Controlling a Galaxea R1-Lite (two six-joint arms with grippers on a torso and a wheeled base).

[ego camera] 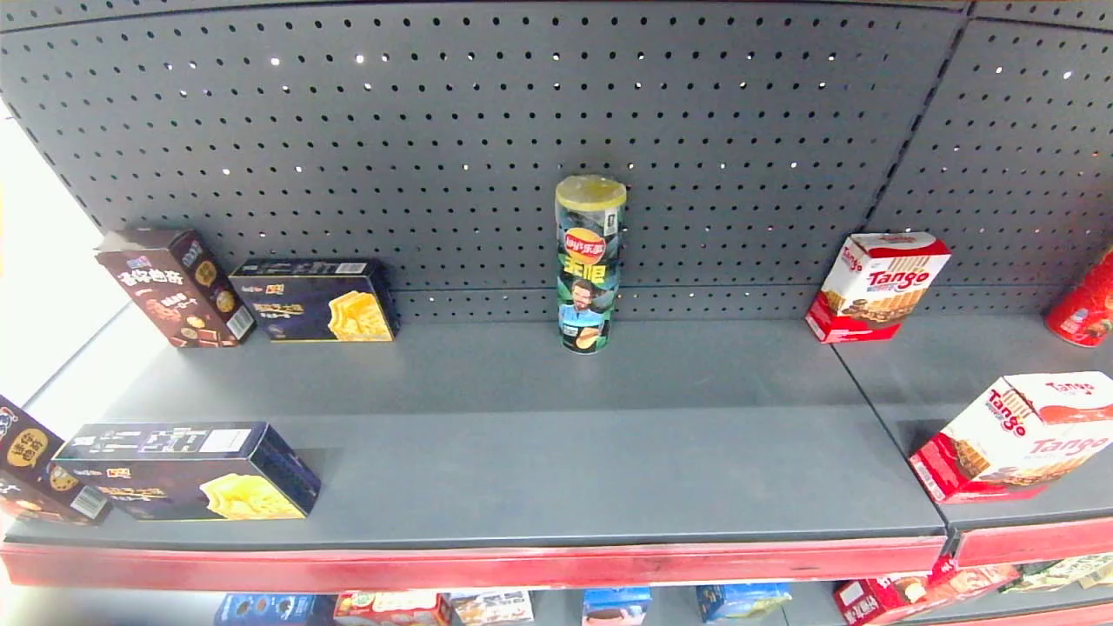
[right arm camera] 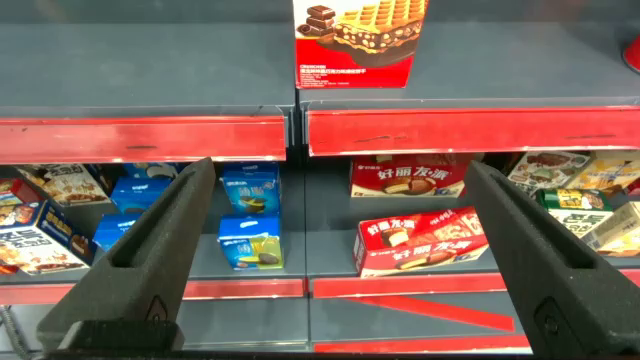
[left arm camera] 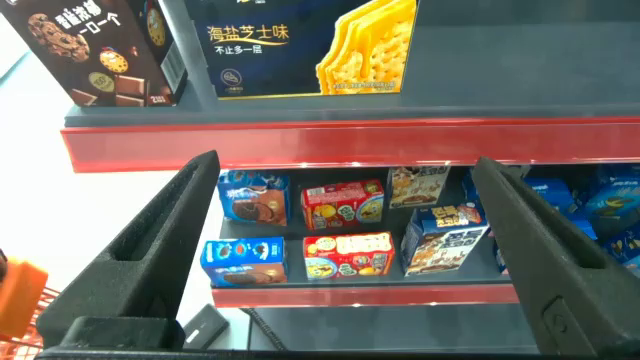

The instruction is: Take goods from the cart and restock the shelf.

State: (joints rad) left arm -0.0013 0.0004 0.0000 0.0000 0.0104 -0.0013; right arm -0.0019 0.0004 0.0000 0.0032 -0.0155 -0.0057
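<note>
On the grey shelf (ego camera: pixel 556 452) a tall chips can (ego camera: pixel 589 263) stands upright at the back against the pegboard. Two dark blue cracker boxes (ego camera: pixel 317 300) (ego camera: pixel 196 471) and two brown cookie boxes (ego camera: pixel 174 287) (ego camera: pixel 30 474) lie at the left. Red and white wafer boxes (ego camera: pixel 876 285) (ego camera: pixel 1013 435) sit at the right. My left gripper (left arm camera: pixel 345 250) is open and holds nothing, below the shelf's red front edge (left arm camera: pixel 350 142), facing the lower shelf under the blue cracker box (left arm camera: pixel 300 45). My right gripper (right arm camera: pixel 340 250) is open with nothing in it, facing lower shelves under a wafer box (right arm camera: pixel 355 40).
A red can (ego camera: pixel 1083 304) stands at the far right back. Lower shelves hold small blue and red snack boxes (left arm camera: pixel 345 230) (right arm camera: pixel 420 240). An orange cart edge (left arm camera: pixel 15 290) shows beside the left gripper. Bare shelf lies around the chips can.
</note>
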